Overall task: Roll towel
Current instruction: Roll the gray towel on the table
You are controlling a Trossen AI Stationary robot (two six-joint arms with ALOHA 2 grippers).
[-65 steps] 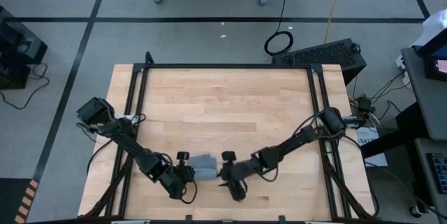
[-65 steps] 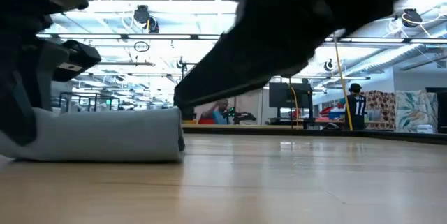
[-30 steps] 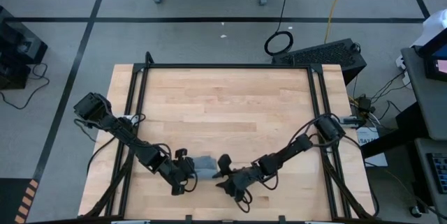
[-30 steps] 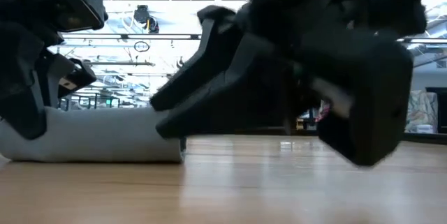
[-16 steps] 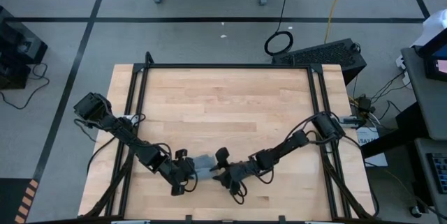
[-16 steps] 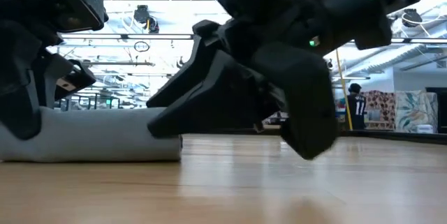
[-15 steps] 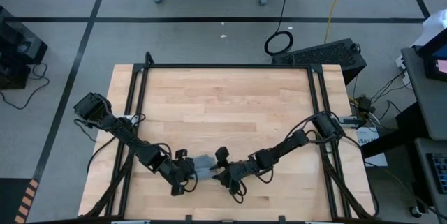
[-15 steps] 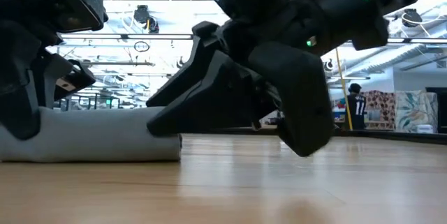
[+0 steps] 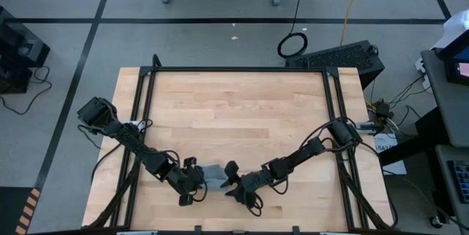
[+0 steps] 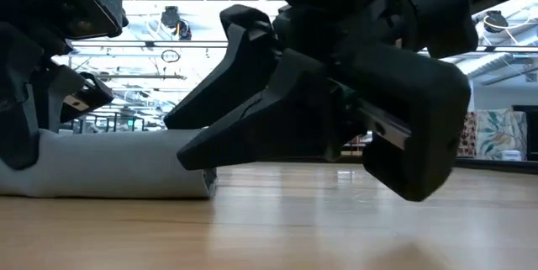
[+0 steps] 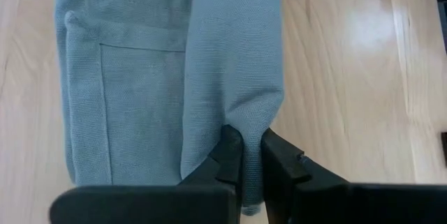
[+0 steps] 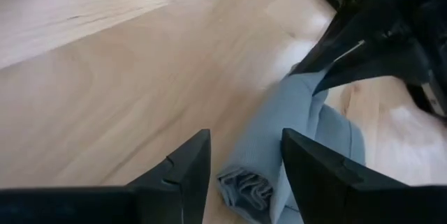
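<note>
Left arm reaches in from the worktop's (image 9: 234, 110) left edge. Left gripper (image 11: 250, 155) is pinched tight on a fold of the towel (image 9: 213, 175) at its left end; fingers (image 11: 230, 154) nearly together with cloth between them.

Towel lies near the front edge of the worktop, midway between the two arms, small against the bare wood. Partly rolled: in the right wrist view a rolled tube of cloth (image 12: 269, 151) shows a spiral end, with a flatter flap lying beside it. Long axis of the roll runs from one gripper toward the other, left to right across the worktop.

Right gripper (image 12: 246, 160) sits at the towel's right end, fingers (image 12: 188, 161) spread apart, the roll's open end lying just ahead in the gap between them. Not closed on cloth, as far as the views show.

Judgement: the right gripper is placed to take the free end; the roll axis points straight into its gap. Nothing else on the worktop stands in the way. Each arm is equally near its own end.
</note>
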